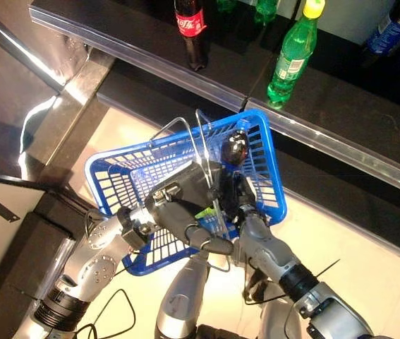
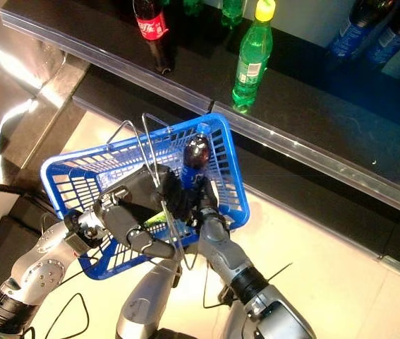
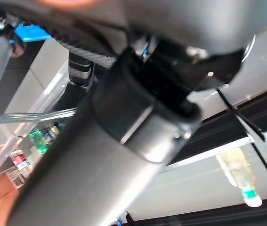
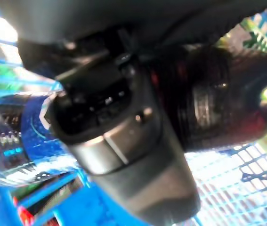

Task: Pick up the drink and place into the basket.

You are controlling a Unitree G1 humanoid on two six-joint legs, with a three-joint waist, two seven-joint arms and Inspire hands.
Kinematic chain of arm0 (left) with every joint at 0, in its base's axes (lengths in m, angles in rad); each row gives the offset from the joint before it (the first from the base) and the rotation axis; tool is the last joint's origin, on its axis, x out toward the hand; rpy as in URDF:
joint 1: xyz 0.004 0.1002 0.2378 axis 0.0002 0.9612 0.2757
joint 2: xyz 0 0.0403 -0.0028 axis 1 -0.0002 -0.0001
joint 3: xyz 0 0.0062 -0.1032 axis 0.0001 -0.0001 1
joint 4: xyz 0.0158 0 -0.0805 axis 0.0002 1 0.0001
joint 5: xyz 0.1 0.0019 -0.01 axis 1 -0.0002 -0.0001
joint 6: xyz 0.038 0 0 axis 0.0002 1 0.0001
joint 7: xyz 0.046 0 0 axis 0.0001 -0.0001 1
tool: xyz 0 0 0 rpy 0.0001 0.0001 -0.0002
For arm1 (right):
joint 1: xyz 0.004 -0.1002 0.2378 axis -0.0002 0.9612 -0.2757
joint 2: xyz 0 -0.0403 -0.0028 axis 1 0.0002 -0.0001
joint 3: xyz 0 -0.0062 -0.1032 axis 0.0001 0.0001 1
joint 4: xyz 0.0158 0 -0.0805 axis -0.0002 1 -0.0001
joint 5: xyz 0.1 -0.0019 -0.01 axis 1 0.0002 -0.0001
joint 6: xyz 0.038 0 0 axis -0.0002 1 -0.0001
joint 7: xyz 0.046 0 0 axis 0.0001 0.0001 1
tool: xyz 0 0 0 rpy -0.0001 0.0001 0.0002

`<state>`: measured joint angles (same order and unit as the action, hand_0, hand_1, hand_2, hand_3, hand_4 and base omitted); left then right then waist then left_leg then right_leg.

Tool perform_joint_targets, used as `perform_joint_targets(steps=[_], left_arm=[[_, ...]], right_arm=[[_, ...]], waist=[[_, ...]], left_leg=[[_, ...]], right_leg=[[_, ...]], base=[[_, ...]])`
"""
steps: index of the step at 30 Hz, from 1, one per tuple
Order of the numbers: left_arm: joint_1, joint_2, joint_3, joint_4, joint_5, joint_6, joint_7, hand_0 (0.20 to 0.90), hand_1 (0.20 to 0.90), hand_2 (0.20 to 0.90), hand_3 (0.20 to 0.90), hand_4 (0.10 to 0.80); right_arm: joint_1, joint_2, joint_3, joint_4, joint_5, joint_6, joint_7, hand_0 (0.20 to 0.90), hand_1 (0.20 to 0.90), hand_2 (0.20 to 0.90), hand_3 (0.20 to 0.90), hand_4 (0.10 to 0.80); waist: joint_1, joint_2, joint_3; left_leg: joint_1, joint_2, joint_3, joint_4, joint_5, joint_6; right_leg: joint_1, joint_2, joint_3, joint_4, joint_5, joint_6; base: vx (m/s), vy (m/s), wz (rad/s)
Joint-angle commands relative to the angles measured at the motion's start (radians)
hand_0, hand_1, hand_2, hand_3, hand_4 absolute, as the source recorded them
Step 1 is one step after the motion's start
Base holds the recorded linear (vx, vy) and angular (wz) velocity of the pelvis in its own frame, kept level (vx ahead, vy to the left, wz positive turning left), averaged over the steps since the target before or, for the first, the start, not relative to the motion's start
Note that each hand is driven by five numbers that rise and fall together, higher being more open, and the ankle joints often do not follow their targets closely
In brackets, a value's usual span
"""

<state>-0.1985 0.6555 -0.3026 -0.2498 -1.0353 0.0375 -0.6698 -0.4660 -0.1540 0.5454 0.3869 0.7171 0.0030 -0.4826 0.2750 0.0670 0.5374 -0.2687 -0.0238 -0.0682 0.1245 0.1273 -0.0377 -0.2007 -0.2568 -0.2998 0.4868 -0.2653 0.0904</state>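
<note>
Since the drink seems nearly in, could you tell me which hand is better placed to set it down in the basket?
The right hand, probably: its fingers are curled round the dark bottle, already over the blue basket. The left hand grips the basket's wire handle.

A dark cola drink bottle with a blue label is held by the right hand over the blue wire-mesh basket, at the centre of the frame. It is tilted, its dark rounded end pointing toward the basket's far right corner. The basket has two thin metal handles standing up and is itself tipped, near the middle of the picture.
</note>
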Motion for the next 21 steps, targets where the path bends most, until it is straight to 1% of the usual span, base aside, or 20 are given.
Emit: perform_joint_targets(steps=[1, 4, 7, 10, 11, 15, 17, 21], left_arm=[[-0.185, -0.134, 0.048, -0.408, -0.098, -0.193, -0.129, 0.300, 0.300, 0.300, 0.200, 0.100], [-0.163, -0.140, 0.054, -0.415, -0.098, -0.198, -0.141, 0.300, 0.300, 0.300, 0.200, 0.100], [-0.148, -0.137, 0.054, -0.420, -0.096, -0.213, -0.150, 0.300, 0.300, 0.300, 0.200, 0.100], [-0.140, -0.134, 0.056, -0.429, -0.101, -0.213, -0.154, 0.300, 0.300, 0.300, 0.200, 0.100], [-0.137, -0.131, 0.056, -0.432, -0.104, -0.212, -0.157, 0.300, 0.300, 0.300, 0.200, 0.100], [-0.142, -0.112, 0.056, -0.433, -0.131, -0.198, -0.167, 0.300, 0.300, 0.300, 0.200, 0.100], [-0.140, -0.102, 0.062, -0.431, -0.150, -0.185, -0.175, 0.300, 0.300, 0.300, 0.200, 0.100], [-0.127, -0.088, 0.069, -0.430, -0.168, -0.178, -0.194, 0.300, 0.300, 0.300, 0.200, 0.100]], right_arm=[[-0.053, 0.195, 0.079, -0.052, 0.139, -0.148, 0.086, 0.300, 0.300, 0.300, 0.200, 0.100], [-0.022, 0.223, 0.083, -0.044, 0.214, -0.169, 0.100, 0.300, 0.300, 0.300, 0.200, 0.100], [0.008, 0.244, 0.089, -0.033, 0.373, -0.204, 0.149, 0.300, 0.300, 0.300, 0.200, 0.100], [0.019, 0.261, 0.083, -0.031, 0.500, -0.221, 0.191, 0.300, 0.300, 0.300, 0.200, 0.100], [0.019, 0.266, 0.078, -0.028, 0.515, -0.219, 0.201, 0.300, 0.300, 0.300, 0.200, 0.100], [-0.054, 0.248, 0.063, 0.011, 0.525, -0.094, 0.252, 0.300, 0.300, 0.300, 0.200, 0.100], [-0.081, 0.226, 0.062, 0.044, 0.517, -0.016, 0.304, 0.300, 0.300, 0.300, 0.200, 0.100], [-0.091, 0.188, 0.073, 0.066, 0.522, 0.049, 0.380, 0.300, 0.300, 0.300, 0.200, 0.100]], waist=[[0.012, 0.032, -0.075], [0.019, 0.034, -0.069], [0.023, 0.036, -0.063], [0.029, 0.037, -0.058], [0.032, 0.037, -0.057], [0.051, 0.036, -0.058], [0.061, 0.032, -0.061], [0.071, 0.027, -0.065]], left_leg=[[-0.019, -0.017, -0.032, 0.121, -0.073, 0.010], [-0.021, -0.019, -0.036, 0.117, -0.071, 0.012], [-0.022, -0.019, -0.038, 0.113, -0.069, 0.014], [-0.022, -0.019, -0.041, 0.112, -0.067, 0.015], [-0.022, -0.021, -0.042, 0.112, -0.067, 0.016], [-0.026, -0.028, -0.056, 0.117, -0.066, 0.016], [-0.026, -0.031, -0.063, 0.121, -0.066, 0.017], [-0.029, -0.034, -0.070, 0.125, -0.067, 0.018]], right_leg=[[0.036, -0.012, -0.012, -0.120, 0.199, -0.038], [0.033, -0.013, -0.015, -0.120, 0.202, -0.033], [0.027, -0.014, -0.017, -0.117, 0.206, -0.028], [0.030, -0.015, -0.022, -0.118, 0.207, -0.027], [0.031, -0.015, -0.025, -0.119, 0.207, -0.027], [0.036, -0.019, -0.039, -0.121, 0.211, -0.026], [0.040, -0.021, -0.046, -0.121, 0.212, -0.027], [0.041, -0.023, -0.055, -0.121, 0.213, -0.025]], base=[[0.000, 0.000, 0.00], [0.000, 0.000, 0.00], [-0.007, -0.007, 0.03], [-0.002, -0.015, 0.09], [0.005, -0.033, 0.08], [0.016, -0.024, 0.03], [0.048, -0.032, 0.04], [0.037, -0.023, 0.15]])
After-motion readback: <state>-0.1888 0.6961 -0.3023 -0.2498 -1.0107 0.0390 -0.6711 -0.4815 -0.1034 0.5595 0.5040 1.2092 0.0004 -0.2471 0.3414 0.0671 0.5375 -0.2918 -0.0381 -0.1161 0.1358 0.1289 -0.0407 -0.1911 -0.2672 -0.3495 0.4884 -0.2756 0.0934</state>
